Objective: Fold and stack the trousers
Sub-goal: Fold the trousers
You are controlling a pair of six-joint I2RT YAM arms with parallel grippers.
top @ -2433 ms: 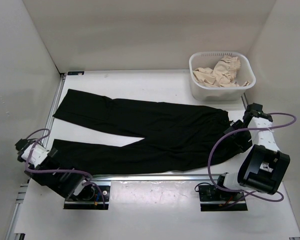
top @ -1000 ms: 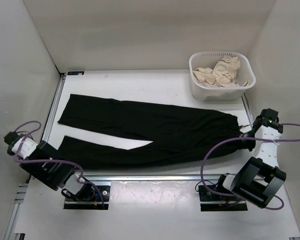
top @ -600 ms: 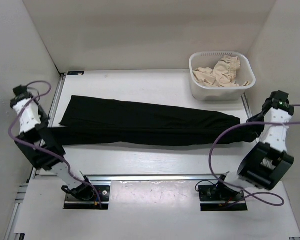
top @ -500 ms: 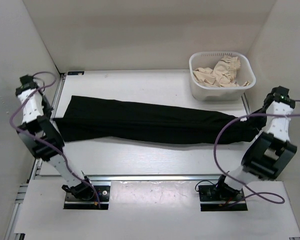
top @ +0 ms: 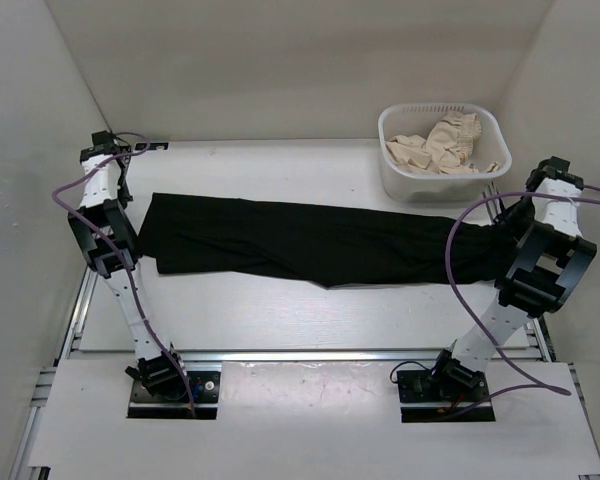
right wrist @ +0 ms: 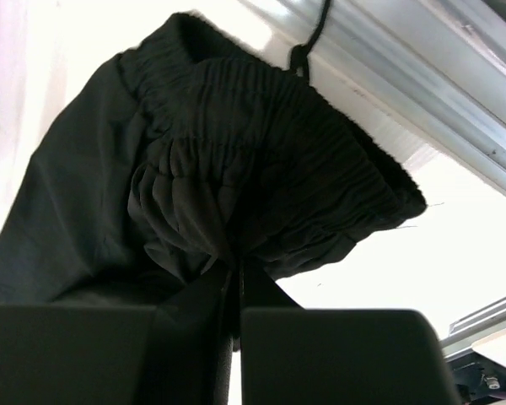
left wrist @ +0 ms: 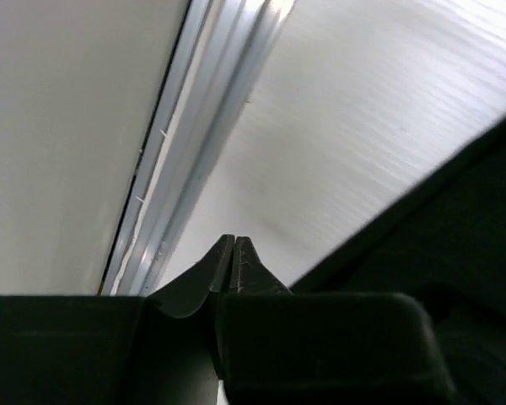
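Observation:
The black trousers (top: 320,240) lie across the table as one long band, folded lengthwise with one leg over the other. At the band's left end my left gripper (top: 132,210) is just beside the leg ends. In the left wrist view its tips (left wrist: 234,240) are pressed together and black cloth (left wrist: 455,236) lies to the right of the fingers. On the band's right end my right gripper (top: 515,225) is shut on the gathered elastic waistband (right wrist: 236,152), which bunches just above its jaws (right wrist: 236,270). The right end looks slightly lifted.
A white basket (top: 395,170) with beige frilled garments (top: 445,145) stands at the back right, close behind the waistband. Metal rails run along the left side (top: 80,300) and the front (top: 310,355). White walls close in on three sides.
Both arms have swung from the near edge toward the back, carrying the near leg and the waist over the far leg. The spread trousers have become a narrow folded band.

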